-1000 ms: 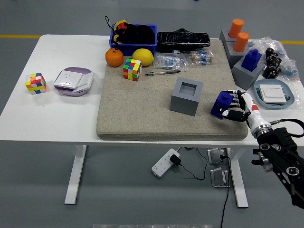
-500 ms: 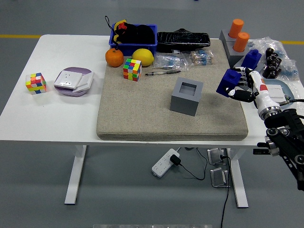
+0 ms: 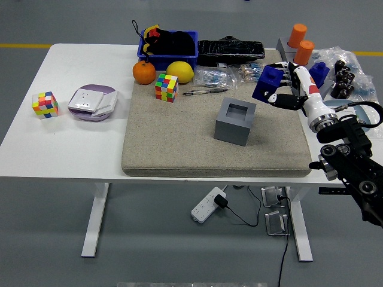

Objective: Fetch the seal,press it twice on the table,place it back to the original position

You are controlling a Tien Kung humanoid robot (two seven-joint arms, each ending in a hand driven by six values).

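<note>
Seal (image 3: 267, 83): blue block, held off the surface in the right hand (image 3: 287, 89), above the far right part of the beige mat (image 3: 179, 137). Fingers (image 3: 281, 98) curled around its right side; grasp looks closed on it.

Gray holder (image 3: 235, 121), a cube with a square opening on top, stands on the mat below and left of the seal, apart from it. Open mat lies in front of the holder and to its left, reaching to the mat's near edge. Mat's right edge runs just under the wrist.

Right forearm comes in from the lower right, angled up and leftward, white wrist section with red marking visible. Left hand not in frame.

Behind the seal: bagged small parts (image 3: 251, 72) and a black pouch (image 3: 230, 49) along the mat's far edge. Right of the hand: a second blue block (image 3: 319, 73) and two orange cylinders (image 3: 300, 43) on gray stands, close by. White table (image 3: 72, 143) has bare surface at near left.
</note>
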